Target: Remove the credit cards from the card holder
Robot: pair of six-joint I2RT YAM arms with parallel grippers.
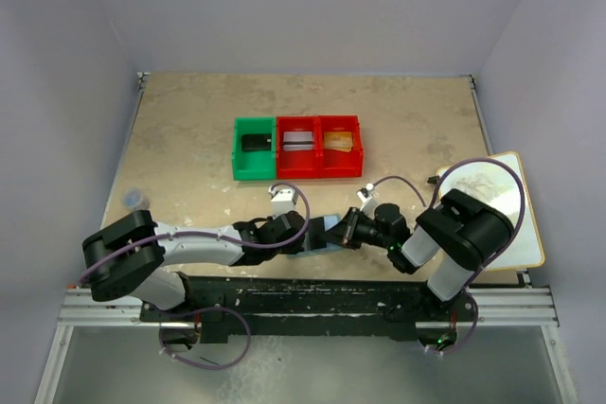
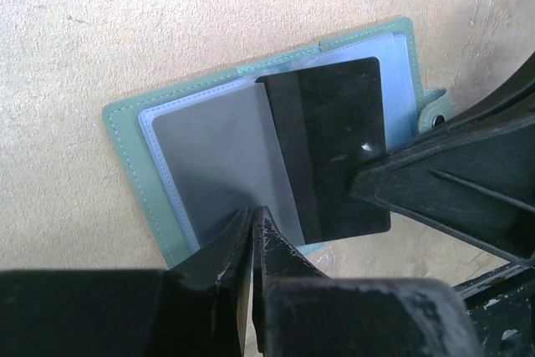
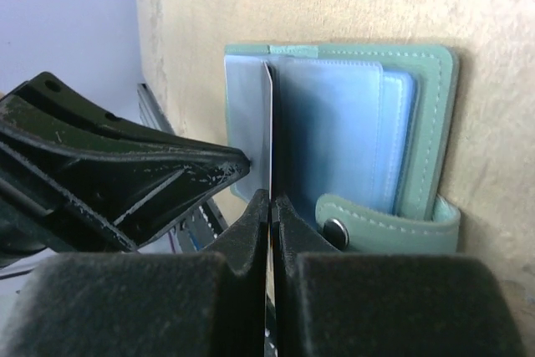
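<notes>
Nearest the arm bases, at the 6 o'clock edge of the table (image 1: 189, 120), the two arms meet over the card holder (image 2: 134, 135). It lies open and flat on the surface, teal-edged, with its snap tab (image 3: 337, 227) sticking out at 3 o'clock in the left wrist view. The left gripper (image 2: 253, 213) comes in from 6 o'clock in that view. Its fingers are pressed together, and their tips are at the near edge of a clear plastic sleeve (image 2: 217, 148); whether they pinch the sleeve or only rest on it I cannot tell. The right gripper (image 3: 270, 198) reaches in from 4 o'clock in the left wrist view and is clamped on a black card (image 2: 334, 140). The card lies over the holder's right half, its lower end past the holder's edge. From the right wrist the card shows edge-on as a thin line running into the closed fingers. Beyond the holder, toward 12 o'clock in the overhead view, three bins stand touching in a row. The green bin (image 1: 254, 171) holds a dark flat item, the middle red bin (image 1: 298, 170) a pale one, and the right red bin (image 1: 341, 170) an orange-brown one. At 3 o'clock a light board (image 1: 525, 234) hangs off the table's side.
</notes>
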